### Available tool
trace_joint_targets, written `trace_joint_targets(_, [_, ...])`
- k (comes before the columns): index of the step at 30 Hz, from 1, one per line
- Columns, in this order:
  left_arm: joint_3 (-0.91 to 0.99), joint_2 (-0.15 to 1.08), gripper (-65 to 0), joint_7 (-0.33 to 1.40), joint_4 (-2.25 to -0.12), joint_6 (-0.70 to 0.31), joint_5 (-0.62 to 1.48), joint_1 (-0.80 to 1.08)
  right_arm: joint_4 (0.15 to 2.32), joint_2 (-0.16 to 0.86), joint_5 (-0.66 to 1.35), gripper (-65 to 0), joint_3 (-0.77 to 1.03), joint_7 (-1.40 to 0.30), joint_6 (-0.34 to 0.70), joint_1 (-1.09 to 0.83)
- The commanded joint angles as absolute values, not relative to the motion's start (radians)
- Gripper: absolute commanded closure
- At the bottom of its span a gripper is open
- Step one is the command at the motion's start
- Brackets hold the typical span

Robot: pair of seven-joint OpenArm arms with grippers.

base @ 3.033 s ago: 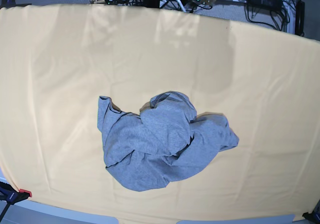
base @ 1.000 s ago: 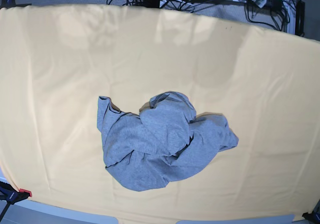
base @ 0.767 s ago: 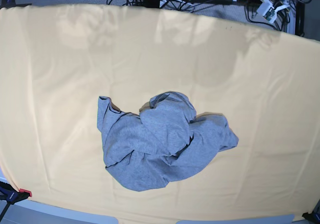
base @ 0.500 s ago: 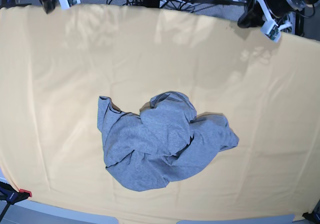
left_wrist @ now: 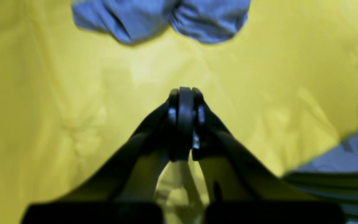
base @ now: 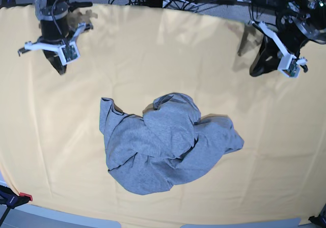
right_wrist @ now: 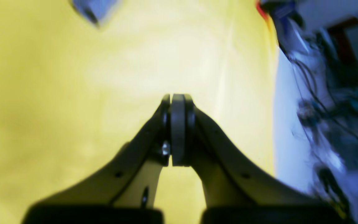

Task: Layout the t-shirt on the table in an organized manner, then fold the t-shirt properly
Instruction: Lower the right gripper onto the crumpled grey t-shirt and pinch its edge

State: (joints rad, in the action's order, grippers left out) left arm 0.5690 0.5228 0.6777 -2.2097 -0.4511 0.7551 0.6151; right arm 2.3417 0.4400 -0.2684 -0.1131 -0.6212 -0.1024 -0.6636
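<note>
While both dark pincers hang above the cloth with their jaws pressed fully together and nothing between them, the left pincer (base: 256, 70) sits at the far right of the base view and the right pincer (base: 59, 67) at the far left, each well apart from the garment. From the left wrist view the left pincer (left_wrist: 183, 93) points toward the heather-blue crumpled cotton t-shirt (left_wrist: 163, 17), whose lower edge alone shows, cut off by the top of the frame. From the right wrist view the right pincer (right_wrist: 176, 98) faces bare cloth, with only a blurred blue scrap of the t-shirt (right_wrist: 93, 7) at the upper left. Seen from the base, the t-shirt (base: 163, 144) lies bunched near the middle of the wide bench (base: 168, 50) covered in pale yellow-orange creased cloth. Its long axis runs roughly left to right, tilted slightly. No lettering, neckline or sleeves can be made out among the folds.
</note>
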Motion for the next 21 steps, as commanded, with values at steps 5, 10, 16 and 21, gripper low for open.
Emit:
trace_joint_targets(5, [0.576,0.535,0.0,0.63,-2.197,-0.453,0.745,0.563,2.327,0.421,-0.144,0.0,-0.109,-0.538,-0.017,-0.514])
trace_joint_targets(10, [0.575,0.535,0.0,0.62,-2.131,-0.457,0.738,0.551,2.114,0.393,-0.036,0.0,-0.109,-0.491,0.083,-0.361])
trace_joint_targets(16, [0.552,0.535,0.0,0.616,-2.046,-0.457,0.737,0.551,1.926,0.393,0.099,-27.3,-0.111,-0.47,0.245,-0.189])
trace_joint_targets(21, [0.536,0.535,0.0,0.598,-1.993,-0.457,0.738,0.548,1.825,0.356,0.215,-29.1,-0.111,-0.471,0.367,-0.098])
